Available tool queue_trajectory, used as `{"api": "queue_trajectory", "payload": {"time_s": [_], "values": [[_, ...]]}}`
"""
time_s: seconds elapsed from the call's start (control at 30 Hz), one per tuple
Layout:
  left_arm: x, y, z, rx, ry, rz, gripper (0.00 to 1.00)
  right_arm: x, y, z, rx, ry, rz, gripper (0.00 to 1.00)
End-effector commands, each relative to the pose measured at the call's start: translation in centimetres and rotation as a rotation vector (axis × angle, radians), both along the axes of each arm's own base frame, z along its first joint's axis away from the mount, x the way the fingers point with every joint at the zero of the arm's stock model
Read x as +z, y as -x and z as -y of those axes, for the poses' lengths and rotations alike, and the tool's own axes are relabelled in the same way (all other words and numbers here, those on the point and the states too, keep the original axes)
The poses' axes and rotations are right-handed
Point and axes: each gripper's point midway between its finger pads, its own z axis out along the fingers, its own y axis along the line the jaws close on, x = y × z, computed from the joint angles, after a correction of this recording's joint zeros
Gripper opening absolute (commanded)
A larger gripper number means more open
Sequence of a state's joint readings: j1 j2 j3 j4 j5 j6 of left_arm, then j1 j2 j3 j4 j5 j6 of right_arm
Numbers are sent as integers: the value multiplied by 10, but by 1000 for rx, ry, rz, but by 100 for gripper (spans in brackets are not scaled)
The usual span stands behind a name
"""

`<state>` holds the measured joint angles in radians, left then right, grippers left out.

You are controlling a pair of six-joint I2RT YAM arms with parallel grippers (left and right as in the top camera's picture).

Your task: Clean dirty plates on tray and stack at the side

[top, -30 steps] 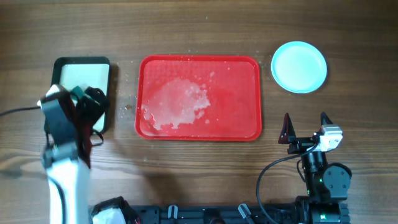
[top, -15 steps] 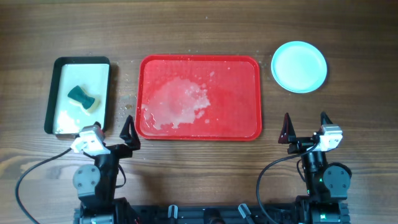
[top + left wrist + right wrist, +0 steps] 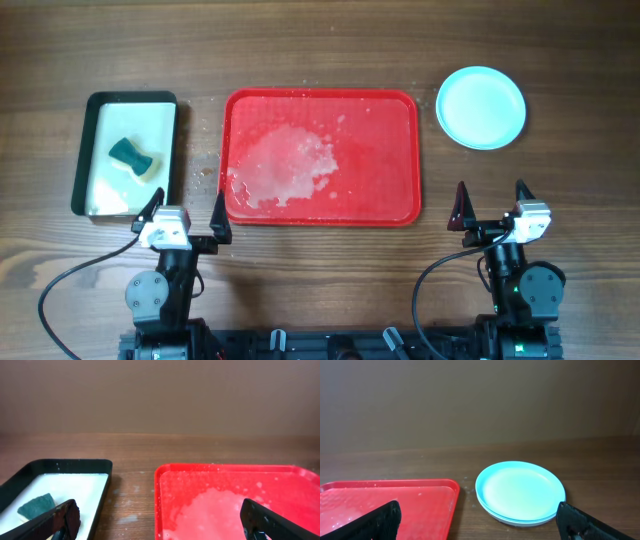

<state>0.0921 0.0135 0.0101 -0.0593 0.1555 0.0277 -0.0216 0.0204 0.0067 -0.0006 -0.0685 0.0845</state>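
The red tray [image 3: 390,140] lies mid-table with a wet soapy patch on its left half and no plates on it; it also shows in the left wrist view [image 3: 280,485] and the right wrist view [image 3: 420,495]. The plates [image 3: 481,107] sit stacked at the far right, a pale turquoise one on top; the stack shows in the right wrist view [image 3: 520,491]. My left gripper [image 3: 184,212] is open and empty near the tray's front left corner. My right gripper [image 3: 489,201] is open and empty in front of the stack.
A dark-rimmed cream pan [image 3: 98,200] at the left holds a green sponge [image 3: 134,157]; both show in the left wrist view, pan [image 3: 90,466] and sponge [image 3: 36,506]. Cables run along the table's front edge.
My left arm has drawn back from the pan to the front, leaving the sponge in the pan, and its gripper has turned straight. The right arm has not moved.
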Motion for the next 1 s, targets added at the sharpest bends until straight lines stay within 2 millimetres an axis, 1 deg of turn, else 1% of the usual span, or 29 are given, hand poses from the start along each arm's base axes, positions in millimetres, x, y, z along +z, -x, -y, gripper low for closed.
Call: {"api": "queue_trajectory", "payload": {"time_s": [0.0, 0.23, 0.27, 0.3, 0.33, 0.97], "values": [[-1, 1, 3, -17, -46, 4, 100, 1, 0, 4, -22, 6, 4, 100], [-1, 0, 1, -8, -43, 3, 100, 1, 0, 4, -22, 6, 5, 100], [-2, 0, -1, 8, -32, 1, 100, 1, 0, 4, -22, 6, 4, 100], [-3, 0, -13, 83, 43, -10, 100, 1, 0, 4, -22, 6, 4, 100], [-4, 1, -21, 133, 88, -13, 100, 1, 0, 4, -22, 6, 4, 100], [-4, 0, -19, 120, 59, -12, 100, -1, 0, 4, -22, 6, -2, 100]]}}
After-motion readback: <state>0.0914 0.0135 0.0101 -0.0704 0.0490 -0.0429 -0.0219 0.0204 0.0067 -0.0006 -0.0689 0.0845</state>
